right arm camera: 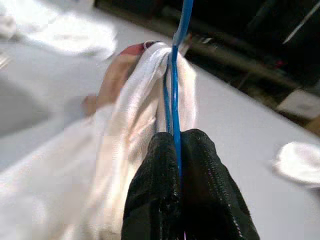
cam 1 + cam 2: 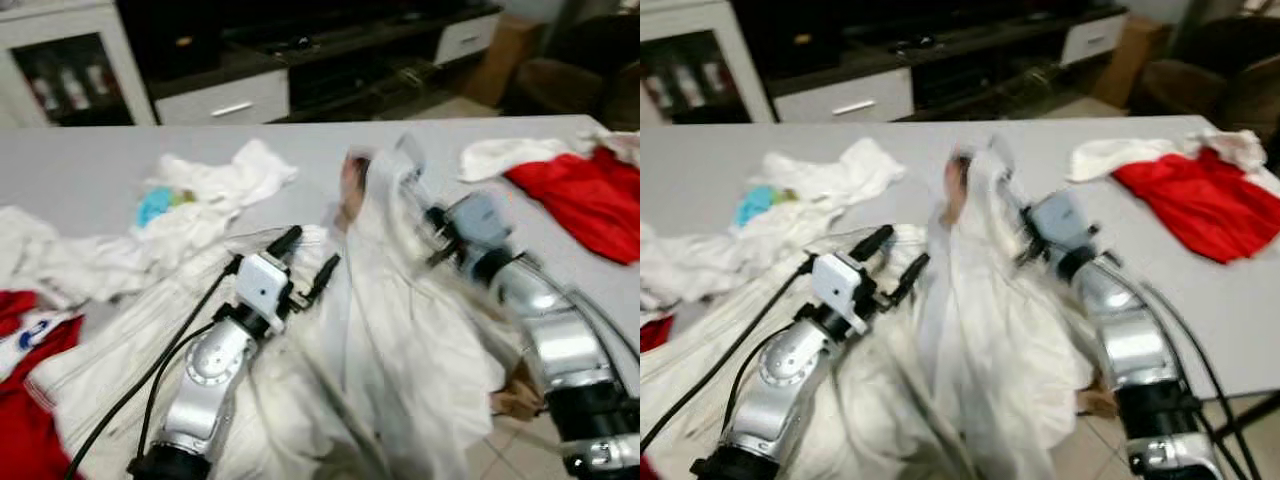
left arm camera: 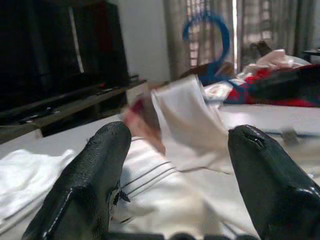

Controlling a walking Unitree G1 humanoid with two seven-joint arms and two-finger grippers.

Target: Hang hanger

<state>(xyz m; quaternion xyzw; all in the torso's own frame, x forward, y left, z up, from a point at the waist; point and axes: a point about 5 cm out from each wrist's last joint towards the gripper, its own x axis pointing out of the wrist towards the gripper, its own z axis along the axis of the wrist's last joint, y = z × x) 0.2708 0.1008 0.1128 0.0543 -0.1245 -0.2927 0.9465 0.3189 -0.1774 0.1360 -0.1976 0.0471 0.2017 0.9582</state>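
A thin blue hanger (image 1: 174,75) carries a white garment (image 2: 400,320) that is lifted off the grey table (image 2: 80,170) and drapes down over its front edge. My right gripper (image 1: 177,150) is shut on the hanger's wire, just under the garment's collar. In the eye views it appears blurred at the garment's right side (image 2: 432,222). The hanger's blue hook (image 3: 222,35) rises above the collar in the left wrist view. My left gripper (image 2: 308,258) is open, just left of the hanging garment, over more white cloth, with nothing between its fingers (image 3: 95,175).
Loose white clothes (image 2: 210,190) lie on the table's left half, with a red garment (image 2: 30,400) at the near left. Another red garment (image 2: 590,200) and a white piece lie at the right. A dark TV cabinet (image 2: 220,100) stands beyond the table.
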